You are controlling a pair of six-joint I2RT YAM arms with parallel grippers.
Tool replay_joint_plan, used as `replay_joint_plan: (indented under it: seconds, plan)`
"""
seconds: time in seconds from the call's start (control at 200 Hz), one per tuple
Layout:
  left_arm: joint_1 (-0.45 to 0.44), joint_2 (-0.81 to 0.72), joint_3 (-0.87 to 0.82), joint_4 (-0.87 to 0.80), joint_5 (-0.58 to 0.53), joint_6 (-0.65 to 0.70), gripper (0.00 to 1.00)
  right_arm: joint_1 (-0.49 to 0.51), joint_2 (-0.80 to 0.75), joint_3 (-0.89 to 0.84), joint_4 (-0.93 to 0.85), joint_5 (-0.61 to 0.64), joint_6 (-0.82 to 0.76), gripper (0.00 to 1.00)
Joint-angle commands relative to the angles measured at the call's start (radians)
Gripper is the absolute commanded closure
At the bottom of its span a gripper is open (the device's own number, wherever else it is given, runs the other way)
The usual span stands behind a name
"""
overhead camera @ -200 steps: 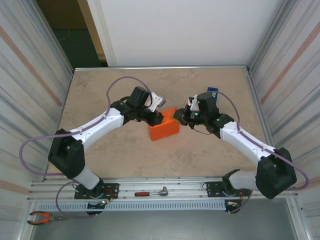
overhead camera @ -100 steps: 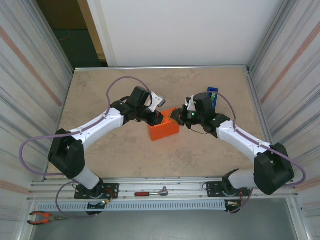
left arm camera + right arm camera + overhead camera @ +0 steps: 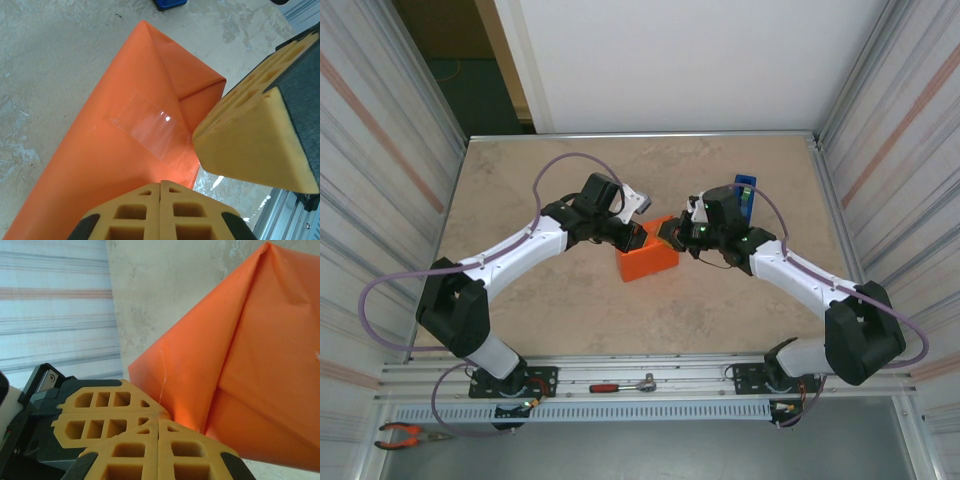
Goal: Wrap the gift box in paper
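The paper [image 3: 648,262], bright orange, is folded around a block-shaped parcel at the table's middle; the gift box inside it is hidden. A strip of clear tape [image 3: 150,125] lies over the paper [image 3: 115,150] where its folded flaps meet. My left gripper [image 3: 638,238] is shut and empty, its tips [image 3: 160,186] against the parcel's far left top edge. My right gripper [image 3: 672,232] is shut too, tips [image 3: 159,421] at the paper [image 3: 250,365] on the parcel's far right end. The two grippers almost touch each other: the right one's fingers [image 3: 250,140] show in the left wrist view.
A blue object [image 3: 746,190] stands behind the right gripper. A red-handled tool [image 3: 620,386] lies on the front rail and orange-handled pliers [image 3: 405,433] at the near left. Ribbed walls close in both sides of the beige table [image 3: 520,180].
The right gripper has edged slightly left, closer to the parcel and the left gripper. The left arm and the parcel have not moved.
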Motion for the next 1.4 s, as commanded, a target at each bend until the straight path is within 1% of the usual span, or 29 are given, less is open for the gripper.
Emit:
replay_joint_plan:
  seconds: [0.0, 0.271, 0.536, 0.732, 0.902, 1.167, 1.278, 1.393]
  plan:
    - [-0.019, 0.057, -0.054, -0.081, -0.020, 0.024, 1.00, 0.011, 0.011, 0.023, 0.024, 0.014, 0.012, 1.00]
    - [-0.018, 0.056, -0.055, -0.080, -0.019, 0.023, 1.00, 0.012, 0.033, 0.022, -0.004, 0.028, -0.004, 1.00]
    - [-0.018, 0.052, -0.058, -0.075, -0.015, 0.020, 1.00, 0.021, 0.069, 0.106, -0.247, 0.105, -0.163, 1.00]
    - [-0.020, 0.053, -0.056, -0.074, -0.013, 0.020, 1.00, 0.046, 0.098, 0.181, -0.382, 0.158, -0.235, 1.00]
    - [-0.020, 0.050, -0.054, -0.074, -0.007, 0.017, 1.00, 0.068, 0.138, 0.221, -0.435, 0.170, -0.259, 1.00]
    - [-0.018, 0.031, -0.032, -0.073, 0.012, -0.001, 1.00, 0.092, 0.179, 0.240, -0.511, 0.211, -0.264, 1.00]
    - [-0.002, 0.013, -0.009, -0.069, 0.038, -0.031, 1.00, 0.095, 0.185, 0.239, -0.534, 0.223, -0.263, 1.00]
    - [0.035, -0.020, 0.010, -0.043, 0.087, -0.087, 1.00, 0.096, 0.183, 0.234, -0.550, 0.234, -0.261, 1.00]
